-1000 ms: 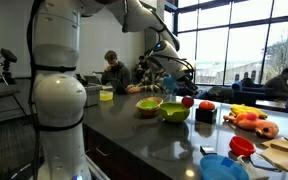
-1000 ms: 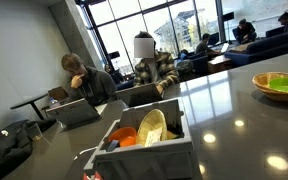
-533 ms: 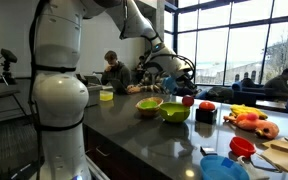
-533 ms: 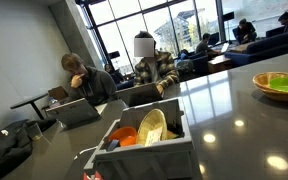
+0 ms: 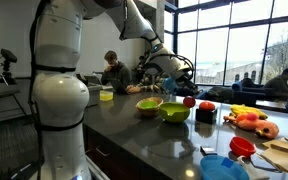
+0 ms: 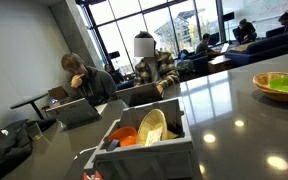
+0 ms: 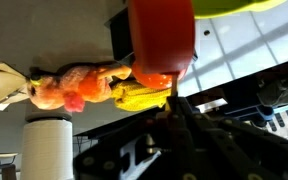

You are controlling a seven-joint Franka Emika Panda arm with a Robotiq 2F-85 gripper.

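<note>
In an exterior view my gripper hangs above the counter, over a yellow-green bowl and a green bowl. A red round object hangs from my gripper. The wrist view is upside down. There the gripper is shut with its dark fingers around the red object. It points toward the counter, with yellow bananas and an orange plush toy beside it. A green bowl's edge shows at the top.
A black box, bananas, an orange plush toy, a red cup and a blue plate lie on the dark counter. A grey bin holds dishes. People sit at tables behind.
The arm's upper links shifted slightly about a second ago, then held still. The gripper stayed shut above the bowls.
</note>
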